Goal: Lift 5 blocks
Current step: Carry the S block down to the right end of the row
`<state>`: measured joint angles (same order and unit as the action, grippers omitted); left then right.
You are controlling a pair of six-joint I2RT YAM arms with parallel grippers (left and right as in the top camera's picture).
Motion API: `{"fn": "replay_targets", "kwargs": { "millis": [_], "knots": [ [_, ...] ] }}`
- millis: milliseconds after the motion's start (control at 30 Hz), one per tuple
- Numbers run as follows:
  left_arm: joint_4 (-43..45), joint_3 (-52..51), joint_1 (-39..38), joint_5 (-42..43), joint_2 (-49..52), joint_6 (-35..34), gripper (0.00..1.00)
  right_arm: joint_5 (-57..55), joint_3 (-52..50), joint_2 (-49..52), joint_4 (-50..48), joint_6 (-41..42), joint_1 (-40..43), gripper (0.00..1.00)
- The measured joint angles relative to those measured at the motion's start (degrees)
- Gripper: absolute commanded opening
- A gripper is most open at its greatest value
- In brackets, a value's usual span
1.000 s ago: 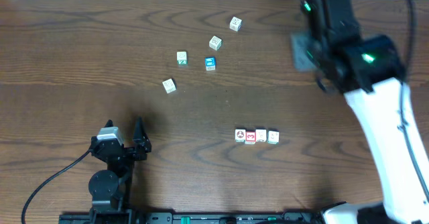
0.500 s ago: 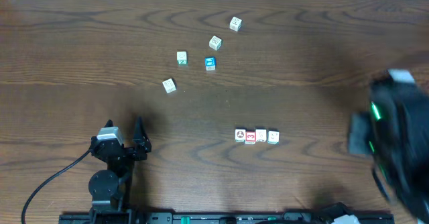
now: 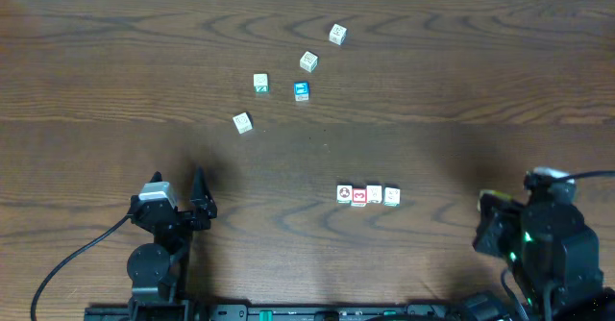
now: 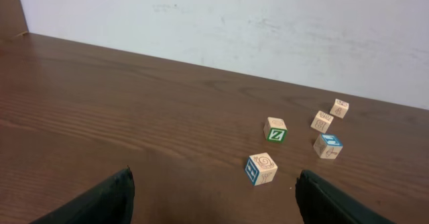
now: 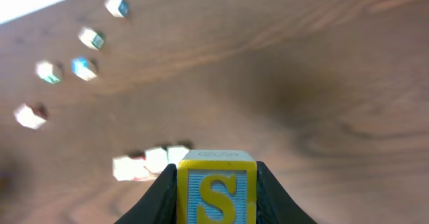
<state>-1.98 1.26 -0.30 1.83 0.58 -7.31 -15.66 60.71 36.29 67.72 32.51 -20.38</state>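
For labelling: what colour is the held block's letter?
Yellow; the block shows best in right wrist view.

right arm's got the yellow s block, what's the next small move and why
Probably carry the S block over to the row of four blocks and set it down at its right end. The right fingers are shut on it, well off to the row's side, and the row is one short of five.

- Counted 5 scattered cubes [image 3: 307, 61], 1 of them a blue-faced cube [image 3: 302, 91].
- Counted 4 row cubes [image 3: 359, 196].
- Was 1 yellow S block [image 5: 216, 187].
- Were 2 pincers: left pincer [image 4: 214, 178], right pincer [image 5: 216, 196].
- Was 1 bench [image 3: 96, 71].
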Motion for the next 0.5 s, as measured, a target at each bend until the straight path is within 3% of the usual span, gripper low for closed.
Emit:
{"fn": "replay_targets", "kwargs": {
  "millis": [500],
  "knots": [
    [0.00,0.00,0.00,0.00,0.00,0.00,0.77,2.03,-19.41,22.45,-23.98,-1.81,0.00,0.13]
  ]
}}
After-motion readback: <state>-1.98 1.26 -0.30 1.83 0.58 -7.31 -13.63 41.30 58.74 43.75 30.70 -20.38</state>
